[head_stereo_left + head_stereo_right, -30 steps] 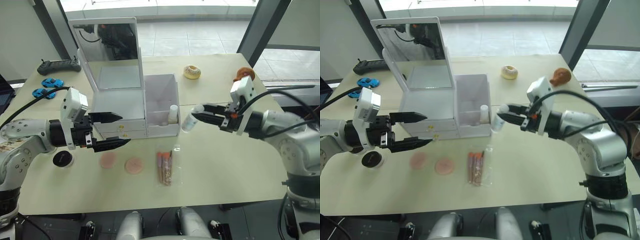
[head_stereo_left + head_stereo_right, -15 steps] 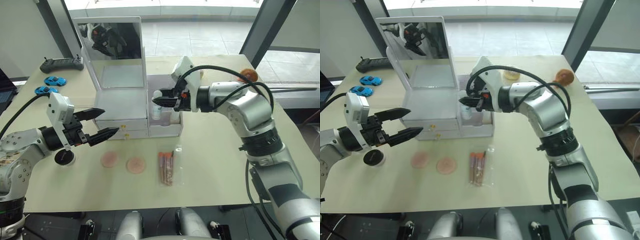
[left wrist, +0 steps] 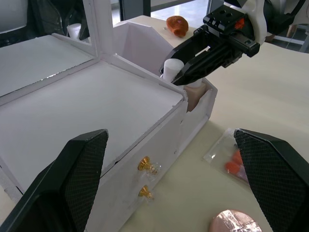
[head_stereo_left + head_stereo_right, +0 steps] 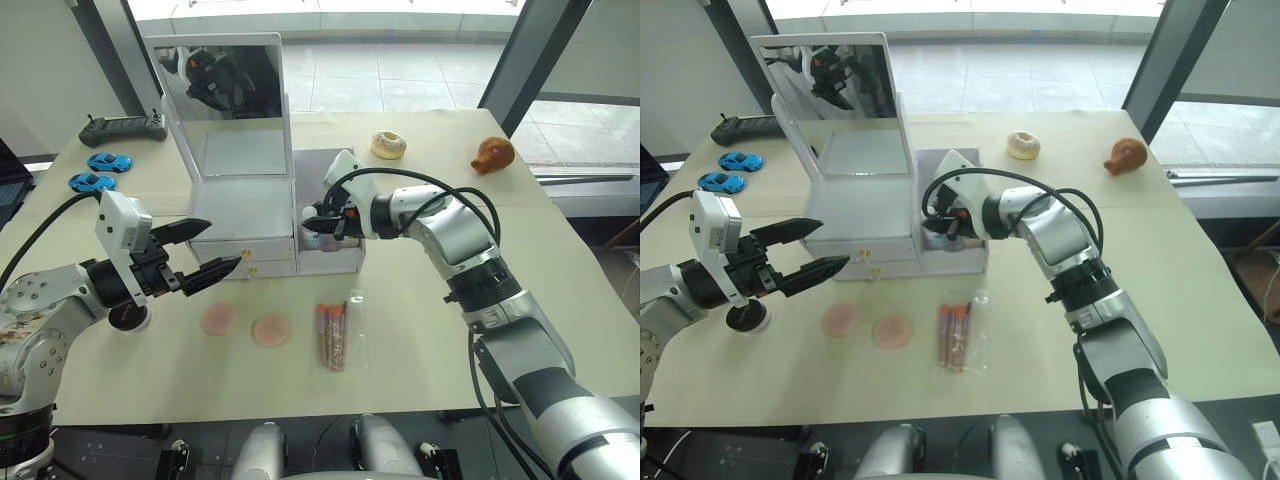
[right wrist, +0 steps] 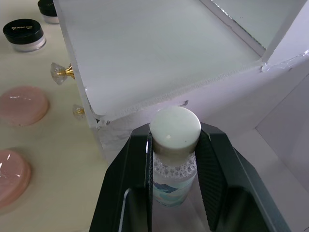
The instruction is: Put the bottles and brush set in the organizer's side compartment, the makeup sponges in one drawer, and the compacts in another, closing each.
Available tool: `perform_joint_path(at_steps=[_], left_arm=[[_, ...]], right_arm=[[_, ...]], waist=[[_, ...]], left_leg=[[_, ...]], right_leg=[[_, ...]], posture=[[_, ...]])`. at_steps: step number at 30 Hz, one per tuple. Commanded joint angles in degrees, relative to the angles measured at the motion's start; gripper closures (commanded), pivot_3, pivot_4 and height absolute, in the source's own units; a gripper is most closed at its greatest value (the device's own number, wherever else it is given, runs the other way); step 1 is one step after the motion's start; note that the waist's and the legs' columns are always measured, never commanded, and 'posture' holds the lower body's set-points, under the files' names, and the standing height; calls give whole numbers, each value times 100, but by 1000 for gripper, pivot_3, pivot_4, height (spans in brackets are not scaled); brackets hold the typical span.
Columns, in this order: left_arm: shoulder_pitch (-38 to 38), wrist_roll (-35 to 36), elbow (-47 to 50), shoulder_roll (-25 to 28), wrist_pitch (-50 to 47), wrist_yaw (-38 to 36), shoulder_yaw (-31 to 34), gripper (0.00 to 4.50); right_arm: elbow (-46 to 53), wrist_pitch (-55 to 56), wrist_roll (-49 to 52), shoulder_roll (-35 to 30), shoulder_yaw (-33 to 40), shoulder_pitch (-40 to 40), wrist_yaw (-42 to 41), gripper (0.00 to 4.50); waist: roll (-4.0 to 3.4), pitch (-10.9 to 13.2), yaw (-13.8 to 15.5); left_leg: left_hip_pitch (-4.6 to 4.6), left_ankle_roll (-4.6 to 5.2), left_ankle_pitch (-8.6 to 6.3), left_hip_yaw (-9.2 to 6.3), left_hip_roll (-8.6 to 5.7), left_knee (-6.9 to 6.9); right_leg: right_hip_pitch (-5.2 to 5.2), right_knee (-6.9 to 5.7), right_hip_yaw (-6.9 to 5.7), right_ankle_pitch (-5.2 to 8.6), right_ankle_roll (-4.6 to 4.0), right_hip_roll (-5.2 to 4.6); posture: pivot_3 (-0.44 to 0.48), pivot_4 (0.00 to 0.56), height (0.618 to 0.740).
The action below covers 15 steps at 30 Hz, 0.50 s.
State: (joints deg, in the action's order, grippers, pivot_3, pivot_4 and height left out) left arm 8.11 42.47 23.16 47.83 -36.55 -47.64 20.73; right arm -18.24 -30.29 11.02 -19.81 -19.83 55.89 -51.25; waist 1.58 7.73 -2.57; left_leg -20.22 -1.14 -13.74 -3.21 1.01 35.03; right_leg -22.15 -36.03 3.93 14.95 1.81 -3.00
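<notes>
1. My right gripper [image 4: 936,222] reaches into the side bin [image 4: 958,250] of the organizer [image 4: 865,215].
2. My left gripper [image 4: 825,248], fingers spread, hovers before the drawers.
3. Sponges [image 4: 865,326] and brush set [image 4: 954,335] lie on the table [image 4: 1140,280].

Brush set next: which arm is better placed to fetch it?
Left, probably. The left gripper is open and empty, near the brush set. The right gripper is shut on the clear bottle at the side compartment.
</notes>
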Motion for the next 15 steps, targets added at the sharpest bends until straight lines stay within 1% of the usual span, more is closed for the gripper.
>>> perform_joint_path(at_steps=[1, 6, 8, 11, 14, 15], left_arm=[[123, 97, 165, 54, 10, 8, 81, 0], [165, 111, 152, 51, -2, -9, 32, 0], [164, 137, 145, 39, -4, -12, 53, 0], [36, 156, -49, 76, 25, -113, 268, 0], [-149, 8, -452, 219, 179, -355, 561, 0], [-194, -99, -775, 359, 255, -504, 696, 0]], right_arm=[[89, 155, -76, -14, 191, 196, -76, 2262], [396, -11, 33, -111, 413, 164, -193, 601], [689, -172, 176, -222, 562, 106, -288, 23], [1521, -563, 823, -518, 1199, -52, -509, 23], [2150, -699, 1190, -921, 1664, -454, -630, 23], [2319, -717, 1304, -1087, 1853, -687, -666, 23]], waist=[[0, 0, -1], [-1, 0, -1], [-1, 1, 0], [-1, 1, 12], [0, 0, 12], [3, -2, 11]], left_leg=[[0, 0, 0, 0, 0, 0], [1, 0, 0, -1, 0, -1], [0, 0, 0, -1, 0, -1], [-1, 0, 0, -2, -1, 0], [0, 0, 0, -3, -1, -1], [2, 0, 0, -3, 0, -2]], right_leg=[[0, 0, 0, 0, 0, 0], [0, -1, 0, 0, 0, 1], [0, 0, 0, 0, 0, 0], [1, 1, 0, 0, 0, -1], [4, 3, -2, 1, 1, -2], [5, 5, -3, 1, 2, -1]], posture=[[0, 150, 740], [0, 150, 740], [0, 150, 740], [0, 150, 740], [0, 150, 740], [0, 150, 740]])
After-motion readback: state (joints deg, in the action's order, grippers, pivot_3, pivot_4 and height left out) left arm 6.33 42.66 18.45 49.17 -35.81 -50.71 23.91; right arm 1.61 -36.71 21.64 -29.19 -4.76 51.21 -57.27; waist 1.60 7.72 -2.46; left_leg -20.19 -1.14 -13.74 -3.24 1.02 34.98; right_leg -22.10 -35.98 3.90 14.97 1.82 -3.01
